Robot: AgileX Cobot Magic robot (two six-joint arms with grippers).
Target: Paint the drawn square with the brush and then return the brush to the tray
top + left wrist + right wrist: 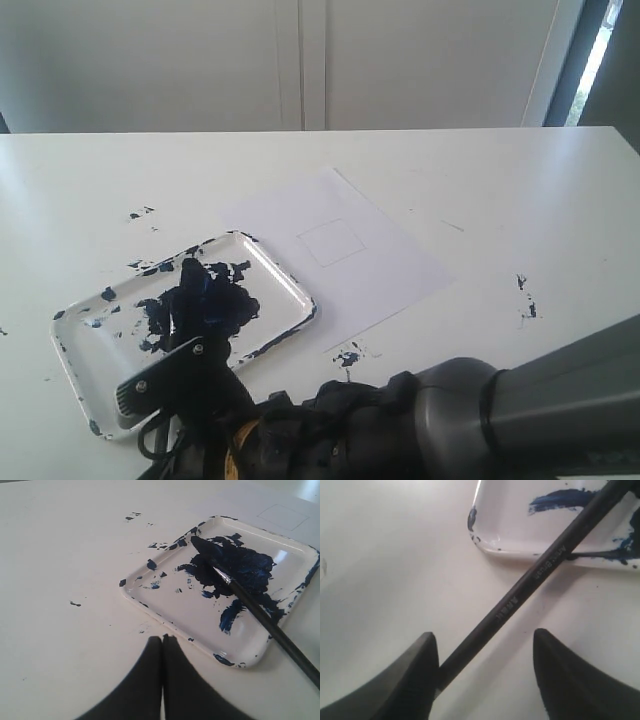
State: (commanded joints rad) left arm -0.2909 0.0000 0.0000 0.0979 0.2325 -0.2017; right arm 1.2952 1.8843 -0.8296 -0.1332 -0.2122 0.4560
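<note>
The white tray (100,345), smeared with dark blue paint, sits front left on the table. The black brush (260,614) lies with its tip in the paint blotch, and its handle sticks out over the tray (170,605) rim. My right gripper (485,636) is open around the handle of the brush (535,575), just outside the tray (520,525). The handle touches one finger and the other stands apart. My left gripper (162,639) is shut and empty, well above the table. The drawn square (331,242) is a bare outline on the paper (390,270).
My right arm (500,410) reaches across the front of the table to the tray. Dried paint specks (527,300) dot the table right of the paper, more specks (140,213) lie behind the tray, and a blot (348,356) sits by the paper's near corner.
</note>
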